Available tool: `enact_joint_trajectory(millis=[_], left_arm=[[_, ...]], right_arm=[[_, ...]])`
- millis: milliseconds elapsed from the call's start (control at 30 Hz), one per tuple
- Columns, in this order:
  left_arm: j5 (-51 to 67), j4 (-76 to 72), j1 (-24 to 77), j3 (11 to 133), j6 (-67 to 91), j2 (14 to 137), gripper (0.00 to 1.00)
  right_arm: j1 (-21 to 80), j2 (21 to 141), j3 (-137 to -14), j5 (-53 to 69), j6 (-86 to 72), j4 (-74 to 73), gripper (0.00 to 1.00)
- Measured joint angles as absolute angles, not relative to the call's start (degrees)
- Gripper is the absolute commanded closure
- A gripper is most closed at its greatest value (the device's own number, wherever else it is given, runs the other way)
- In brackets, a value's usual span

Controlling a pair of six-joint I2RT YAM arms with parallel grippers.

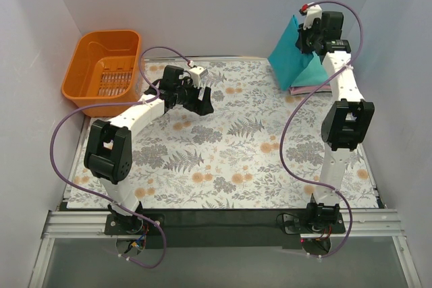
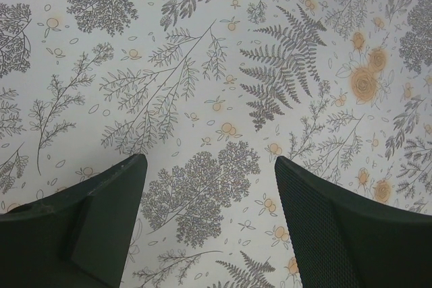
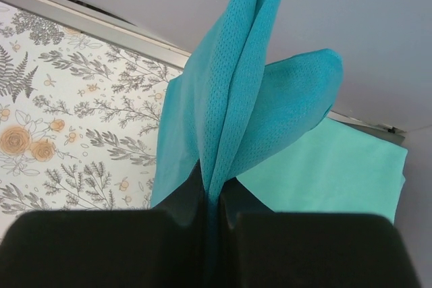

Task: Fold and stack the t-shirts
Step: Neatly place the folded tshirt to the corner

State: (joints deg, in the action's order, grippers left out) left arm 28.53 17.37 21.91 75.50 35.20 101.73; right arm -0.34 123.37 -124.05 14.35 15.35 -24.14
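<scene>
My right gripper [image 1: 305, 40] is shut on the deep teal-blue t-shirt [image 1: 287, 52] and holds it lifted at the far right corner, the cloth hanging down. In the right wrist view the teal-blue t-shirt [image 3: 233, 112] is pinched between the shut fingers [image 3: 182, 200]. Under it lies the folded mint-teal t-shirt [image 3: 337, 173], also in the top view [image 1: 312, 73], with the pink t-shirt [image 1: 305, 89] showing as an edge beneath. My left gripper [image 1: 201, 101] is open and empty over the floral cloth, far left of the shirts; its fingers [image 2: 108, 214] stand wide apart.
An orange plastic basket [image 1: 104, 69] stands at the far left corner beside the left arm. The floral table cover [image 1: 229, 146] spans the table. White walls close in the back and both sides.
</scene>
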Motion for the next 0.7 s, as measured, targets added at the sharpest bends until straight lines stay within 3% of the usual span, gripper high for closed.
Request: enact_joint_trajectory(millis=[700], left_arm=[[29.2, 17.4, 21.9, 75.5, 35.4, 101.8, 0.29]], right_arm=[[-6.0, 123.6, -126.7, 15.2, 17.4, -26.9, 0.99]])
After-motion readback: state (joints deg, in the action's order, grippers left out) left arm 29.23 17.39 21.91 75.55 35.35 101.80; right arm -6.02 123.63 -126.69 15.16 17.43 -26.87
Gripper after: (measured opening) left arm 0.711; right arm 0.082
